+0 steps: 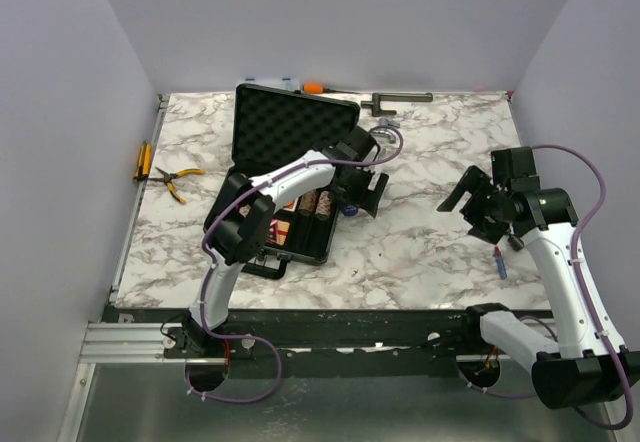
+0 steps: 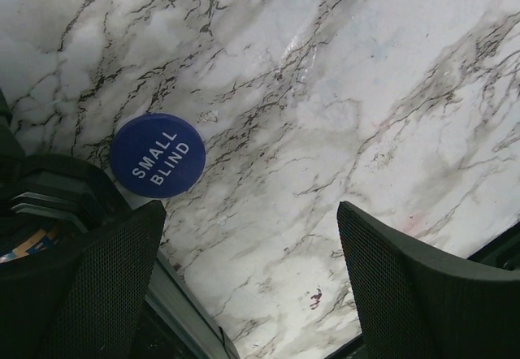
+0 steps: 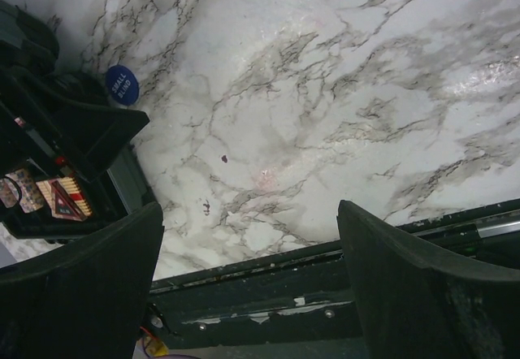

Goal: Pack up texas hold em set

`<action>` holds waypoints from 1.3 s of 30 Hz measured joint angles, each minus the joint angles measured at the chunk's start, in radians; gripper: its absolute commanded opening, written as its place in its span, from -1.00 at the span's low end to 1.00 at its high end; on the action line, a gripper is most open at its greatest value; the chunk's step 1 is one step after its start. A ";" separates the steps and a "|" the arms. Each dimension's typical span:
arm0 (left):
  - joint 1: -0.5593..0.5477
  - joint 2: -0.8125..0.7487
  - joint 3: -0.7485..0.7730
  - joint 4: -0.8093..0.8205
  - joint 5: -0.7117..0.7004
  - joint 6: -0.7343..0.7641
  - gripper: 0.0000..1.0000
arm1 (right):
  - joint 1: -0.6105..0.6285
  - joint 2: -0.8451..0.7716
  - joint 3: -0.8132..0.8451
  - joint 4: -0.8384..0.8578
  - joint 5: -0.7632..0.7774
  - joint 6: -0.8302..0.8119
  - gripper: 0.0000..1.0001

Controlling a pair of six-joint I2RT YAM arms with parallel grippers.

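Marbled white table bears the open black foam-lined hard case and, near it, a flat round blue "SMALL BLIND" token lying off-centre below the wide-open, empty left tool, which could skid it away; the right tool hangs open, empty.

In the top view, a large part of the inside of the open case is covered by the left arm, so its contents are seen only partly. A small bluish object on the worktop beside the right arm is too small to be identified.
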 measured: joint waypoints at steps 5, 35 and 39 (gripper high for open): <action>0.017 -0.020 -0.031 0.040 0.003 -0.003 0.78 | 0.000 0.000 -0.003 0.008 -0.001 0.000 0.82; 0.000 0.048 0.000 -0.071 -0.226 0.028 0.72 | 0.000 0.016 -0.013 0.029 -0.019 -0.019 0.82; 0.005 0.056 0.005 -0.075 -0.227 0.023 0.65 | 0.000 0.016 -0.013 0.029 -0.019 -0.019 0.82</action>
